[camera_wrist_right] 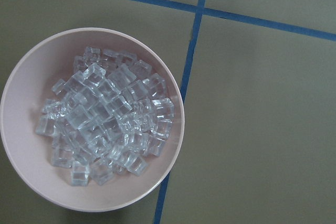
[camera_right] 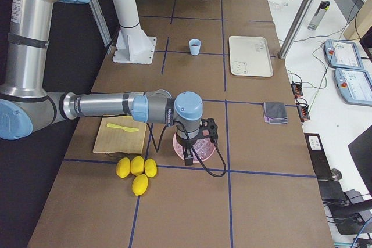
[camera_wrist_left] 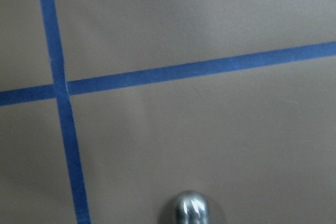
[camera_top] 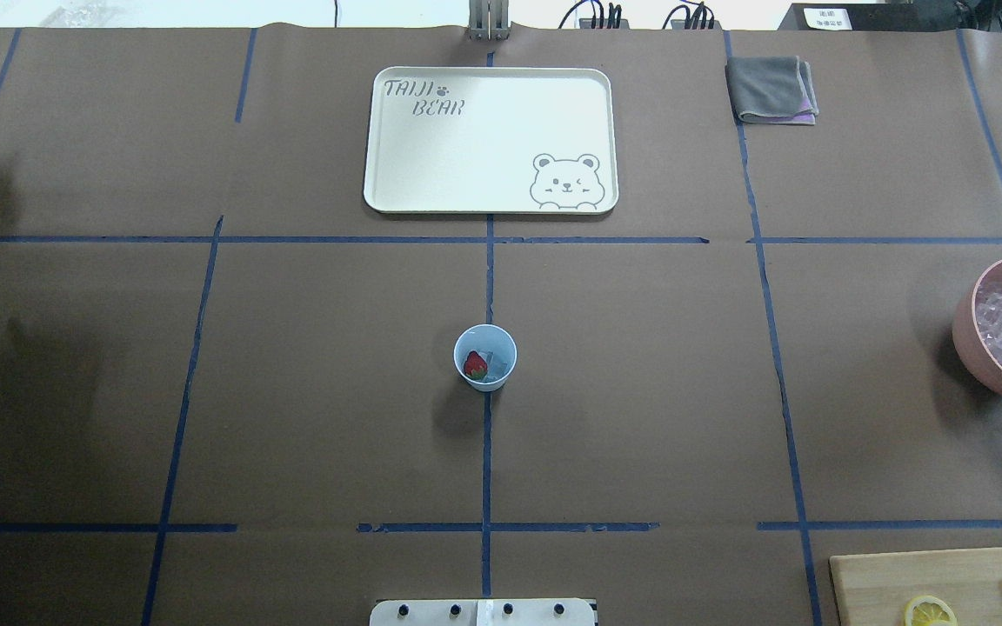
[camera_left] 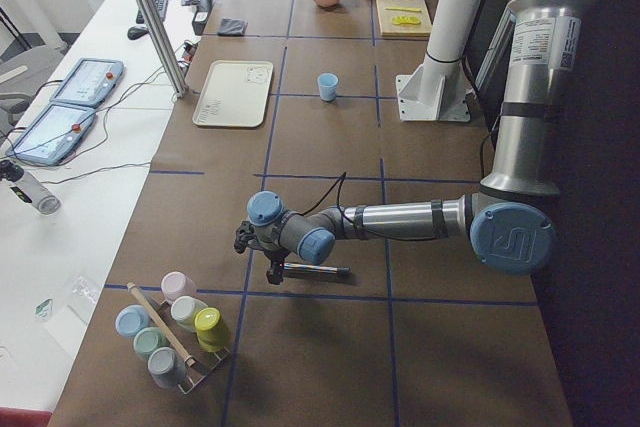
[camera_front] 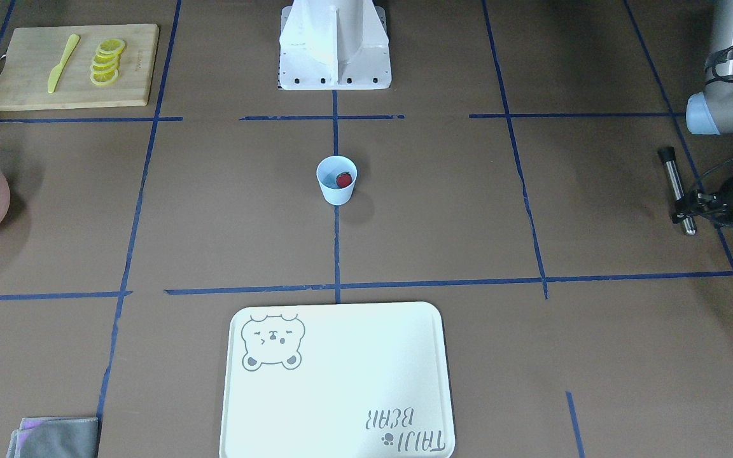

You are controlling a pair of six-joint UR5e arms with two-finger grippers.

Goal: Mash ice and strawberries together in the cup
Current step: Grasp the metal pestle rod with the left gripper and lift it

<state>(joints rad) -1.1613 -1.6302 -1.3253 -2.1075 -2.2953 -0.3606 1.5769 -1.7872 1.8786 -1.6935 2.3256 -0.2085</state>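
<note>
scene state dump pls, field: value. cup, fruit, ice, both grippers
cup: pale blue, upright, table centre
strawberry: inside cup
ice: heaped in pink bowl; any in cup unclear
left gripper: looks closed on metal rod, far from cup
right gripper: over pink bowl, open or shut unreadable

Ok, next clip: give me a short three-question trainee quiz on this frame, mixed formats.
1. True or false: the strawberry sits inside the cup.
2. The heap of ice is in: A) the white tray, B) the pink bowl, C) the wooden board?
3. Fill in: the metal rod is held by the ___ gripper.
Key: 1 true. 2 B. 3 left; the left gripper is shut on it.
</note>
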